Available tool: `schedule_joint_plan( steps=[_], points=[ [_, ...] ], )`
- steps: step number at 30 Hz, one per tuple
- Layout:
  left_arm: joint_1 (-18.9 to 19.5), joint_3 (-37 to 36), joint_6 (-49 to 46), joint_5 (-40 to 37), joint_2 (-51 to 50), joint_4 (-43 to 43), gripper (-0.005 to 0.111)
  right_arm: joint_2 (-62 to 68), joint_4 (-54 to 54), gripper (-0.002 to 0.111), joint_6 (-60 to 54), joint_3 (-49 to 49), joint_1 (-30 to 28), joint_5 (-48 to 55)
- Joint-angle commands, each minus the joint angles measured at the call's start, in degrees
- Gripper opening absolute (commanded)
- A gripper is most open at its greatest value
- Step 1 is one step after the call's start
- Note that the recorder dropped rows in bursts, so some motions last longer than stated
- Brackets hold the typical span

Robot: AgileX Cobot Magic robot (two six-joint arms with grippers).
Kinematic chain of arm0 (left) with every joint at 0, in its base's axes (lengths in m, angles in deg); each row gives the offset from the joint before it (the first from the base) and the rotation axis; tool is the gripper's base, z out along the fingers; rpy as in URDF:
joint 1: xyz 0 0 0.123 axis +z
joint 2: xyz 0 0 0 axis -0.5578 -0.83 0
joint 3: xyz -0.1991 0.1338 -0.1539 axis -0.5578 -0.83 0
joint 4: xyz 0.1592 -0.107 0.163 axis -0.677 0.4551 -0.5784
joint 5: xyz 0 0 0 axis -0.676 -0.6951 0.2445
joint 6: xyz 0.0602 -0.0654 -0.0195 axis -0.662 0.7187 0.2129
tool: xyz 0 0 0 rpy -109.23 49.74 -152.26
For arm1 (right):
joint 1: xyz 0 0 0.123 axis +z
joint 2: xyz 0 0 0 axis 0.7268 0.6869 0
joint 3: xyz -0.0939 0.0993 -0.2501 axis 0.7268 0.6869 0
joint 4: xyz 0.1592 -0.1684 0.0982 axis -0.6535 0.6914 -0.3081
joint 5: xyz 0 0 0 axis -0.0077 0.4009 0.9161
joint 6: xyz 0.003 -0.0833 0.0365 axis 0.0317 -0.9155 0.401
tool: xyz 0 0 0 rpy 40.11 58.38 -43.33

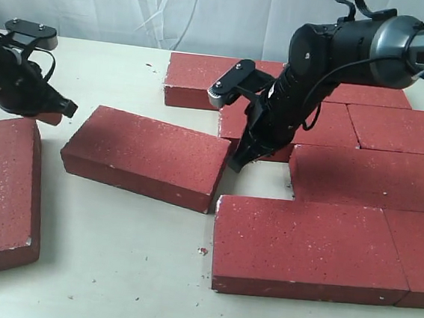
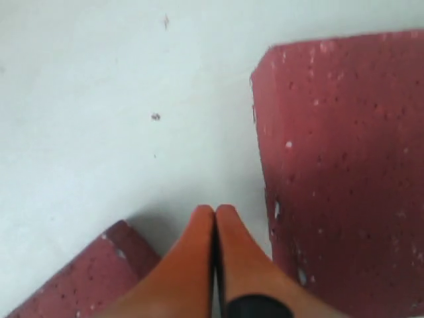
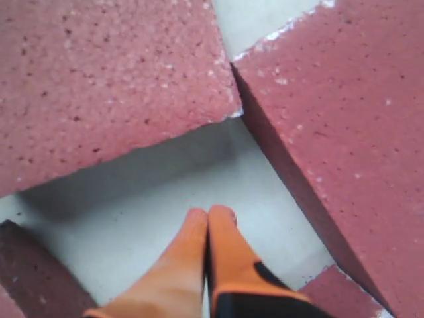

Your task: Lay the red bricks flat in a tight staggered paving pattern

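Exterior view: angled brick [image 1: 146, 156] just beside closed, empty right end effector [image 1: 240, 160]

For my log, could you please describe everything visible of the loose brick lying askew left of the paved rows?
The askew brick is a rough, matte, dark red paver with pale speckles. It appears flat on the table, angled against the rows. The right gripper, jaws shut, is at one end; contact unclear.
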Motion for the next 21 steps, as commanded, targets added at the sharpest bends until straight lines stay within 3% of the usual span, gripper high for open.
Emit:
schedule_joint_plan(
  steps=[1, 9, 14, 21],
  points=[
    [0.2, -0.1, -4.3, 2.2, -0.6, 5.3, 0.000, -0.1, -4.7, -0.001, -0.8, -0.3, -0.2, -0.2],
    [0.2, 0.1, -7.8, 2.0, -3.0, 10.5, 0.000, 4.3, -4.8, -0.001, -0.9, -0.5, -0.2, -6.9],
    [0.2, 0.1, -14.7, -3.9, -3.0, 14.4, 0.000, 4.9, -6.5, -0.001, -0.9, -0.5, -0.2, -9.1],
    [0.2, 0.1, -14.8, -8.4, -3.0, 13.5, 0.000, 4.9, -8.8, -0.001, -1.0, -0.5, -0.2, -11.6]
  ],
)
